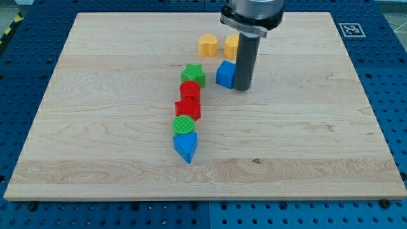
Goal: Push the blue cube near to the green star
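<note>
The blue cube (pixel 224 74) sits on the wooden board (pixel 95 127), a short gap to the right of the green star (pixel 193 75). My tip (pixel 242 88) touches the cube's right side. The dark rod rises from there to the view's top and hides part of the yellow block behind it.
Two yellow blocks (pixel 207 44) (pixel 231 44) lie above the cube. Below the star run a red cylinder (pixel 189 91), a red block (pixel 188 109), a green cylinder (pixel 184 124) and a blue triangle (pixel 186 146) in a line.
</note>
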Available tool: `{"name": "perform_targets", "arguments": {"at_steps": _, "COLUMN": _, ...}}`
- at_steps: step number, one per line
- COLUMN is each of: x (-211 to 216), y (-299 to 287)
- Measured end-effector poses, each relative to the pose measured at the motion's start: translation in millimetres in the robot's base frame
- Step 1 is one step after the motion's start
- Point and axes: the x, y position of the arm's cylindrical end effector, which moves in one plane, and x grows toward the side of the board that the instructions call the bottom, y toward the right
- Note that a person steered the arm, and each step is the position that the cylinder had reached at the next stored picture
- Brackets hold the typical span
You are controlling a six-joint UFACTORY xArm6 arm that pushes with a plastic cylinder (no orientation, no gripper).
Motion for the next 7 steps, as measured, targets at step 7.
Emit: {"name": "perform_targets", "arguments": {"at_steps": 7, "x": -57.6, "y": -41.4}}
